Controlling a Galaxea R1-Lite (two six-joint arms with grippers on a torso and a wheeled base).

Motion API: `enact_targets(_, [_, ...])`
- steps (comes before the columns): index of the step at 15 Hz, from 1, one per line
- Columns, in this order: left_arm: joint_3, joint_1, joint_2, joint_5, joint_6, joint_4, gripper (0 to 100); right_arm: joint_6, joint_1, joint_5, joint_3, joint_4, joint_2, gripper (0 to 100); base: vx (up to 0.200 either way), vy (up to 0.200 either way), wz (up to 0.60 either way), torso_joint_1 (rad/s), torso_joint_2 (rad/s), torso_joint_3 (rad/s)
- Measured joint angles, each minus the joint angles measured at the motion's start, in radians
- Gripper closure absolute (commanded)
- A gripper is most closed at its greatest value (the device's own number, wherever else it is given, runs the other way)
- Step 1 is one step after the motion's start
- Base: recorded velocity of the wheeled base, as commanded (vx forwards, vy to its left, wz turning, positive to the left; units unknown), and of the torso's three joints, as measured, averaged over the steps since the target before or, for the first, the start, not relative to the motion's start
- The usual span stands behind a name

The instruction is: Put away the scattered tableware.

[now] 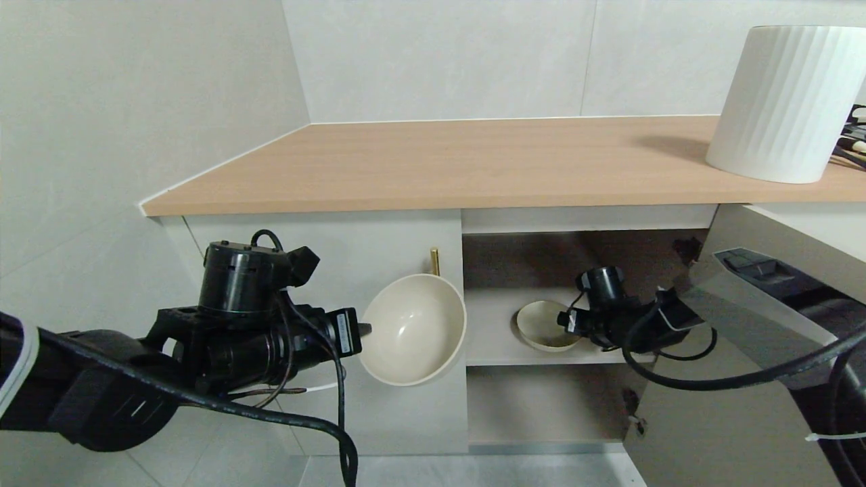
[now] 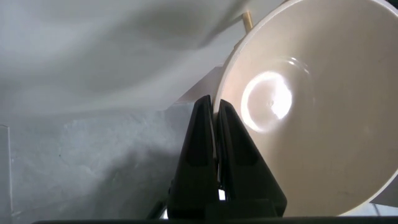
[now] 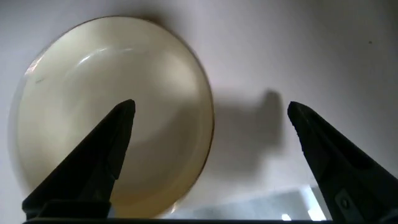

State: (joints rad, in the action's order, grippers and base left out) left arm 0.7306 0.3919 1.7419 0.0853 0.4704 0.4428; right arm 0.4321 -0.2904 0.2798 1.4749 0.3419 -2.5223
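Left claw (image 1: 365,330) clamped on bowl (image 1: 414,329) rim, bowl tipped sideways just ahead. Right claw (image 1: 565,323) spread wide, dish (image 1: 538,325) just beyond on shelf (image 1: 494,341). Both probably rigid, slick, breakable; rim hold best.

One deep cream bowl (image 1: 413,329), one shallow cream dish (image 1: 544,325), one ribbed white container (image 1: 785,101), one gold handle (image 1: 434,261), one wooden countertop (image 1: 473,162).

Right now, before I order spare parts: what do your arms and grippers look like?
Both are black. Each wrist carries a round cylindrical housing, with loose black cables looping along the arm. The left gripper and right gripper have slim, wedge-shaped black fingers. A small white label sits near the left gripper.
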Motion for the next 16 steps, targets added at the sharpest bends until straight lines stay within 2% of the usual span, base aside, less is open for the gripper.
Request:
enact_targets(2, [0.005,0.016,0.026,-0.034,0.0,0.0,100,-0.004,-0.024,-0.055,-0.067,-0.001,0.063,0,0.0,0.0,0.0,0.0,0.0,0.0])
enact_targets(4, [0.008,0.031,0.052,-0.068,-0.006,-0.001,100,-0.018,-0.062,-0.152,-0.153,-0.017,0.146,0,0.0,0.0,0.0,0.0,0.0,0.0])
enact_targets(6, [0.009,0.049,0.084,-0.103,-0.025,-0.003,100,-0.036,-0.121,-0.269,-0.242,-0.076,0.256,0,0.0,0.0,0.0,0.0,0.0,0.0])
enact_targets(9, [0.009,0.081,0.144,-0.184,-0.031,-0.004,100,-0.049,-0.215,-0.391,-0.341,-0.161,0.433,0,0.0,0.0,0.0,0.0,0.0,0.0])
enact_targets(11, [0.008,0.102,0.181,-0.206,-0.043,-0.008,100,-0.057,-0.269,-0.439,-0.389,-0.193,0.534,0,0.0,0.0,0.0,0.0,0.0,0.0])
enact_targets(12, [0.004,0.112,0.195,-0.21,-0.06,-0.009,100,-0.071,-0.289,-0.446,-0.408,-0.198,0.571,0,0.0,0.0,0.0,0.0,0.0,0.0])
enact_targets(14, [-0.007,0.125,0.211,-0.212,-0.082,-0.012,100,-0.104,-0.338,-0.447,-0.448,-0.2,0.626,0,0.0,0.0,0.0,0.0,0.0,0.0])
enact_targets(16, [-0.011,0.129,0.217,-0.213,-0.087,-0.012,100,-0.142,-0.384,-0.437,-0.478,-0.2,0.651,0,0.0,0.0,0.0,0.0,0.0,0.0])
